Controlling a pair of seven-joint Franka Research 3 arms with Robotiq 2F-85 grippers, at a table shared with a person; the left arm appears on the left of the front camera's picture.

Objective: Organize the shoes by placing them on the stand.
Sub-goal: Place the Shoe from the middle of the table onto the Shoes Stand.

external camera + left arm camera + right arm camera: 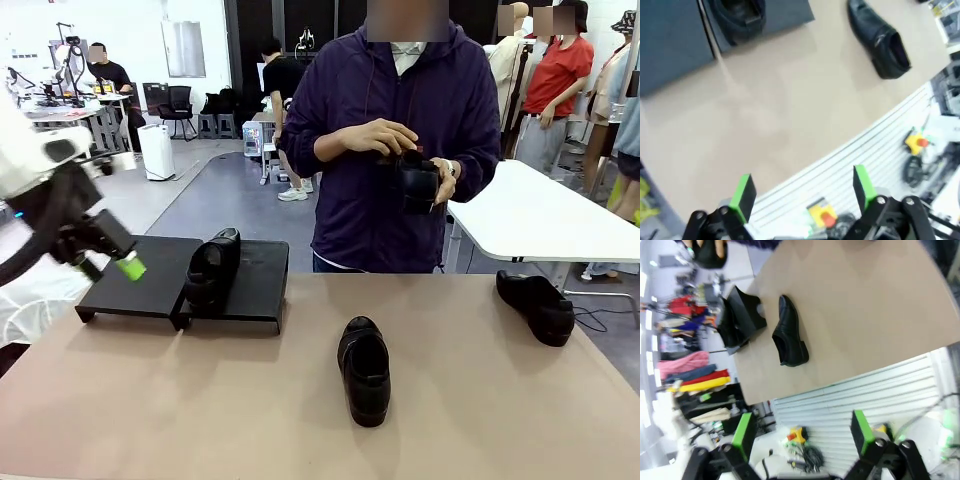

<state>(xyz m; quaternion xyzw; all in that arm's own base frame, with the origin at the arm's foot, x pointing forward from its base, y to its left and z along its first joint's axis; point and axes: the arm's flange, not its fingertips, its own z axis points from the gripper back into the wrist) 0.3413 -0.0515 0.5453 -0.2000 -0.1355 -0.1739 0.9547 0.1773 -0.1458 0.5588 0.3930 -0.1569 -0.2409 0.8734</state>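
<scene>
One glossy black shoe (212, 268) stands on the low black stand (140, 290) at the table's left, near the join of its two platforms. A second shoe (365, 368) lies mid-table, toe away from me, and a third (536, 305) lies at the far right. The person across the table holds another shoe (415, 182) in both hands at chest height. My left gripper (125, 262) hovers open and empty just left of the stand. The left wrist view shows its gripper (802, 190) over the table's front edge, the stand's shoe (737, 15) and the middle shoe (879, 37). My right gripper (801, 432) hangs open off the table's side.
The tan table (200, 400) has free room at the front and between the shoes. A white table (560, 220) stands behind the person's side. Below the near edge, a slatted panel (875, 145) and yellow boxes with red buttons (822, 216) show.
</scene>
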